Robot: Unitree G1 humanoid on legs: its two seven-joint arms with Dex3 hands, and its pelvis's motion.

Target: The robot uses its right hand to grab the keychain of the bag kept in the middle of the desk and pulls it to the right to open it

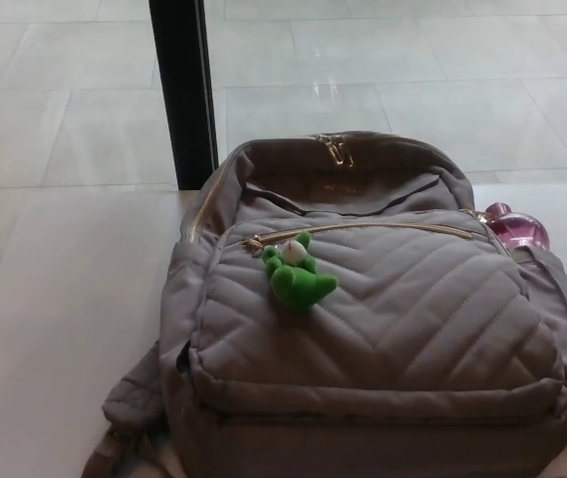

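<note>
The bag [363, 339] lies in the middle of the desk [54, 329], its green keychain [298, 274] hanging at the left end of the front pocket zip [363, 229], which looks closed. Neither hand shows, so their fingers cannot be judged. Grabbing and pulling right are both left.

bag [383, 339] lying on desk [54, 329], keychain [298, 274] on its front pocket, bottle [518, 228] at its right side
</note>
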